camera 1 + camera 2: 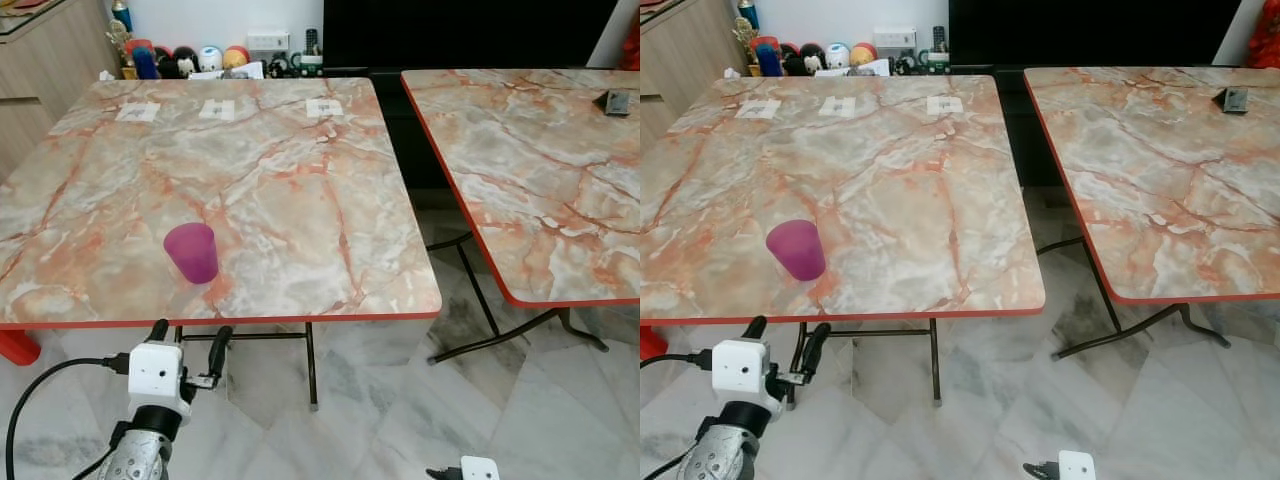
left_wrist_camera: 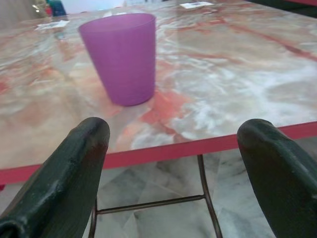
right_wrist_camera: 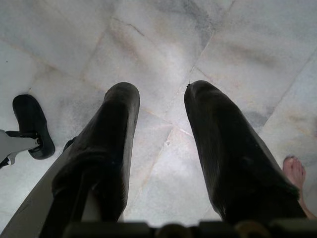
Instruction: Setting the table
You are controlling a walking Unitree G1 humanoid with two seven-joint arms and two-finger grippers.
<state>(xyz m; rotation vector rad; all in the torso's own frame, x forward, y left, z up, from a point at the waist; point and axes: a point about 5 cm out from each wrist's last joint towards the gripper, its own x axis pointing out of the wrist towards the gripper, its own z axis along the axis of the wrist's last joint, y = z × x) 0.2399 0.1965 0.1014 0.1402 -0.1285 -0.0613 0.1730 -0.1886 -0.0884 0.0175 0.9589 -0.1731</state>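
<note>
While only one item stands on the near table [image 1: 300, 200], the setting looks barely begun: a single purple cup [image 1: 191, 252] is down, and no plates, cutlery or other ware can be seen on either top.

Entry 1, right gripper [image 3: 161, 148]: hangs low over the marble floor [image 1: 400, 410], well below and apart from the cup. Its two black fingers stand parted with nothing between them. A bare foot [image 3: 295, 173] shows on the tiles beside it, belonging to a person nearby.

Entry 2, left gripper [image 1: 187, 345]: raised at the height of the table's red front edge, just short of it and directly in front of the cup. Fingers spread wide, wider than the cup, and empty. Wrist pointed level along the tabletop toward the cup.

Entry 3, purple cup: upright, mouth up, just behind the table's front edge, toward its left side. Untouched by either gripper. Whether it counts as placed or awaits moving is a judgement; the pose of the left gripper fits either.

Entry 4, three small paper labels [image 1: 224, 110]: far beyond the cup, in a row along the back edge.

Entry 5, second table [image 1: 540, 170]: to the right of the cup's table, apart across a gap, bearing one small dark object [image 1: 614, 101] at its far end.
</note>
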